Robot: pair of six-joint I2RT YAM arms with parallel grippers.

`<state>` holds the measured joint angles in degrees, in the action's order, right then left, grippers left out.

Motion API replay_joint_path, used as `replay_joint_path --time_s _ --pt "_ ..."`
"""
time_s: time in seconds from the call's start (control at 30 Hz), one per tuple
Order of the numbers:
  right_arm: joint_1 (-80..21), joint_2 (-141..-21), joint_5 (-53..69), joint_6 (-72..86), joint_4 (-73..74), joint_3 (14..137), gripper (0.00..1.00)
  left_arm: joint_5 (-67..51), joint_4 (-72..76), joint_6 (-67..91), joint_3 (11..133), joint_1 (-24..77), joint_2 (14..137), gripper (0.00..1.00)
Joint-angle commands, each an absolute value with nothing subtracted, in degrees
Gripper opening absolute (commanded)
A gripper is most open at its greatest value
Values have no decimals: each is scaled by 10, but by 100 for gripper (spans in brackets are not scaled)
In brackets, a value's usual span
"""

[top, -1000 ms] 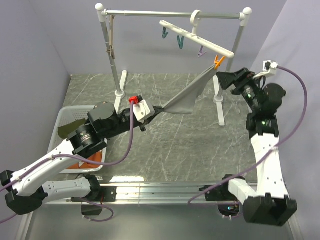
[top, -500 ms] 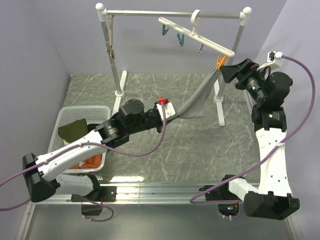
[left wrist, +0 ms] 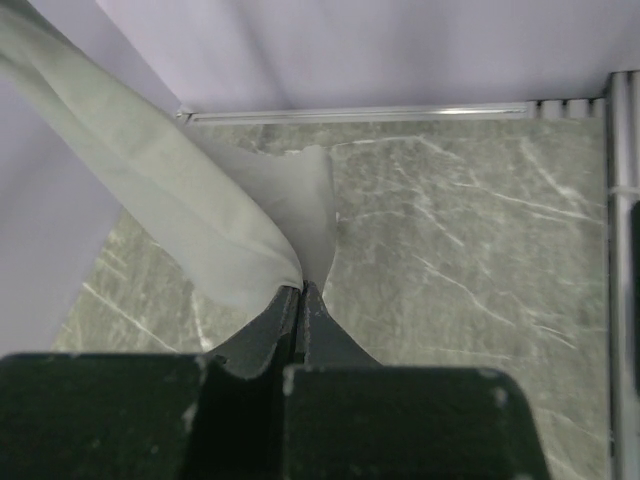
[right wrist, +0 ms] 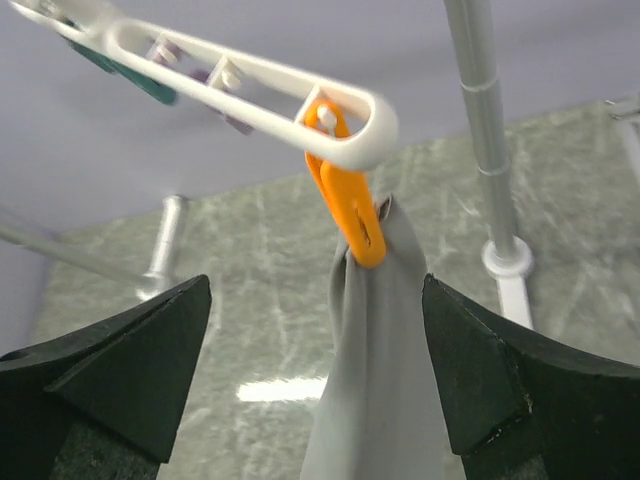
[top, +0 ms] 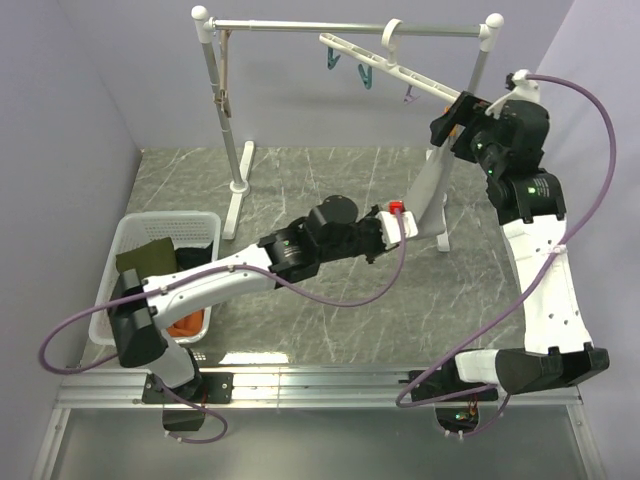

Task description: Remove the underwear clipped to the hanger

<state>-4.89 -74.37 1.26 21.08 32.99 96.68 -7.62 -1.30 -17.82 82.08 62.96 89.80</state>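
though the left fingers are clenched on its lower corner, the light grey briefs hang at two o'clock over the counter from the orange clip on the white hanger, with the right fingers spread wide either side of that clip.

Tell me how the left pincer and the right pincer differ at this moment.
The left pincer is shut; the right pincer is open wide. The left pincer grips the lower end of the light grey underwear; the right pincer holds nothing and is aimed at the orange clip. The left pincer is high over the table; the right pincer is up by the hanger. Both work on the same garment.
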Motion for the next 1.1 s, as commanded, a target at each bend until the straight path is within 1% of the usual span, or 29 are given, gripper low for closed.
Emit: replay_joint_path --time_s 0.0,0.23,0.3,0.4,0.5,0.53,0.63,0.8,0.9,0.97,1.0,1.03,1.07 --pt "-93 -749 -131 169 373 1004 92 -19 2 -206 877 647 926 0" --pt "-162 -787 -342 137 382 1032 92 27 7 -223 901 675 964 0" --pt "-172 -804 -379 125 375 1034 92 32 18 -223 899 681 965 0" --pt "-182 -826 -401 117 368 1040 92 39 20 -225 901 686 968 0" --pt "-199 -847 -450 115 362 1049 92 46 18 -230 911 690 975 0" --pt "-213 -852 -485 112 358 1055 92 49 17 -232 913 691 976 0" --pt "-231 -871 -525 92 338 1064 92 55 10 -240 925 696 988 0" --pt "-249 -909 -588 94 340 1101 89 73 2 -253 941 703 1004 0" --pt "-249 -944 -613 101 366 1149 85 75 4 -257 941 706 1005 0" --pt "-249 -970 -620 100 382 1188 80 76 6 -257 940 708 1002 0" --pt "-248 -975 -617 99 382 1194 76 76 8 -258 937 708 1001 0" --pt "-247 -981 -614 101 381 1201 64 76 10 -257 936 708 999 0" --pt "-247 -984 -613 105 389 1205 59 76 11 -257 935 708 997 0"
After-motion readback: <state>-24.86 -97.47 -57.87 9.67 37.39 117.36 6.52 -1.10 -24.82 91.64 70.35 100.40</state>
